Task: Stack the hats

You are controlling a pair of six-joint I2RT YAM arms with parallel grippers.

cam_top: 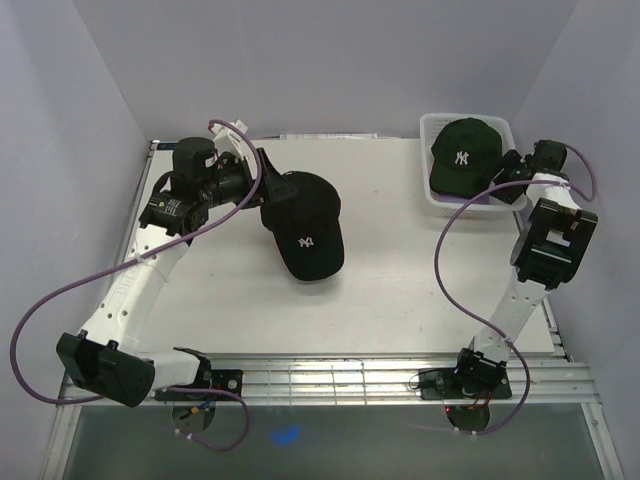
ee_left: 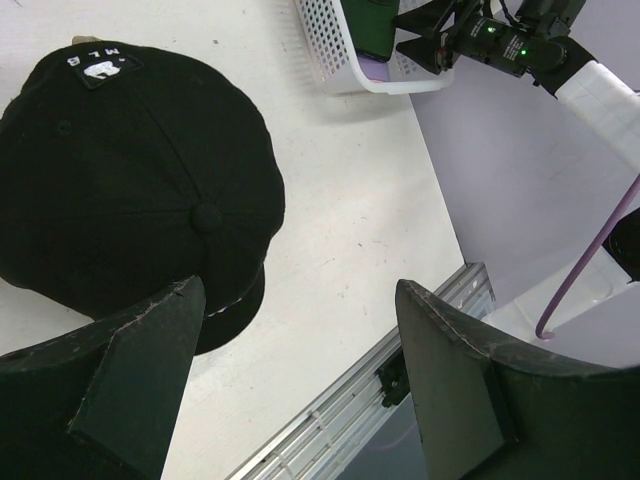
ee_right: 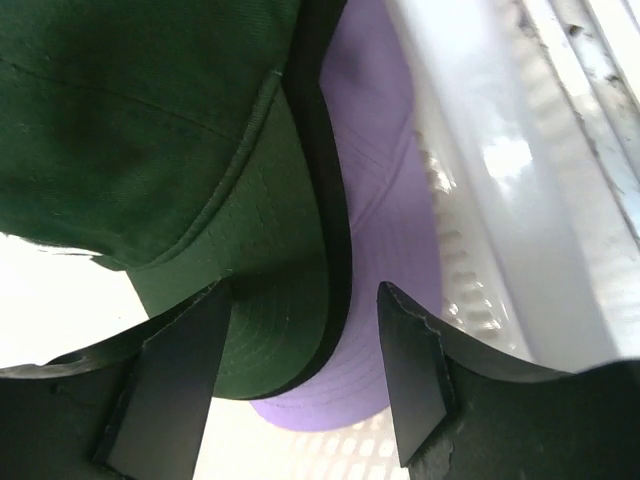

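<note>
fingers [ee_left: 140, 380] spread on left gripper [ee_left: 300, 290] by black cap [cam_top: 305, 225]; right gripper [ee_right: 305, 290] spread at green cap [cam_top: 463, 155] brim, atop lavender cap [ee_right: 385, 200]. midway, apparently: black cap unstacked.

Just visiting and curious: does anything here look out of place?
The black cap lies alone on the table, apart from the dark green cap resting on a lavender cap in the white basket. Nothing looks damaged.

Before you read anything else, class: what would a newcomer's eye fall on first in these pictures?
The black cap lies alone in the middle, the open left gripper at its edge. At the far right, a green cap sits atop a lavender cap in the white basket, the open right gripper straddling its brim.
</note>
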